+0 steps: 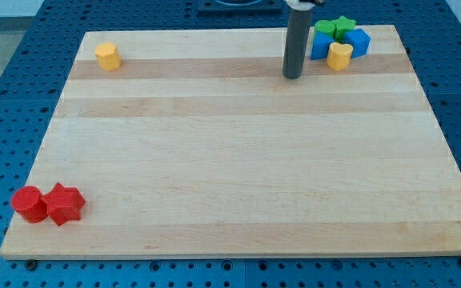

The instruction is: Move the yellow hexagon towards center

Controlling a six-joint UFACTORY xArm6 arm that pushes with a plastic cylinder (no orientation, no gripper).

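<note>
The yellow hexagon (107, 57) sits near the top left corner of the wooden board (238, 160). My tip (294, 76) rests on the board near the view's top, right of the middle, far to the right of the hexagon. Just right of the tip is a cluster: a yellow heart-like block (340, 56), two blue blocks (322, 46) (358, 42), a green block (324, 28) and a green star (343, 26). The tip touches none of them.
A red cylinder (29, 203) and a red star (64, 203) lie side by side at the board's bottom left corner. A blue perforated table (6, 96) surrounds the board.
</note>
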